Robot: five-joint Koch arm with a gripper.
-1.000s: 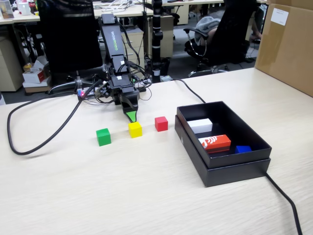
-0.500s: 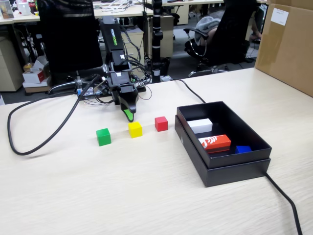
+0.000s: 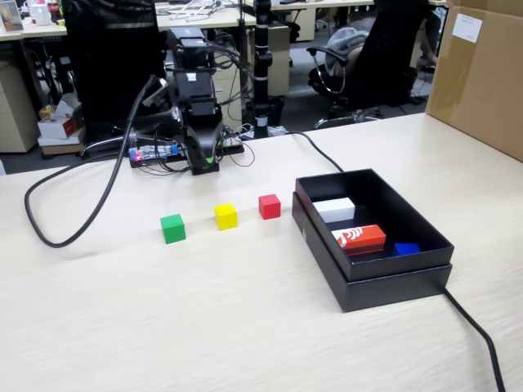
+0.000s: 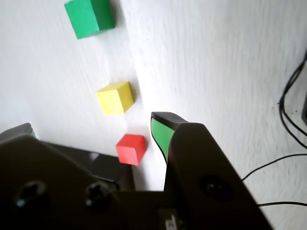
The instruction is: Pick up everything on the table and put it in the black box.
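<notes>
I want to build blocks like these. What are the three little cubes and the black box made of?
The green cube, yellow cube and red cube look like painted wood or plastic: solid colour, sharp edges, matte faces. The black box looks like matte cardboard, with thin walls and a stepped rim.

The table (image 3: 204,318) is pale wood-grain, smooth and matt. The green cube (image 3: 172,228), yellow cube (image 3: 225,216) and red cube (image 3: 270,206) look plain and matt, smooth-faced. The black box (image 3: 392,282) seems matt cardboard. The gripper (image 4: 91,132) is dull black plastic with a smooth green pad (image 4: 161,134).
</notes>
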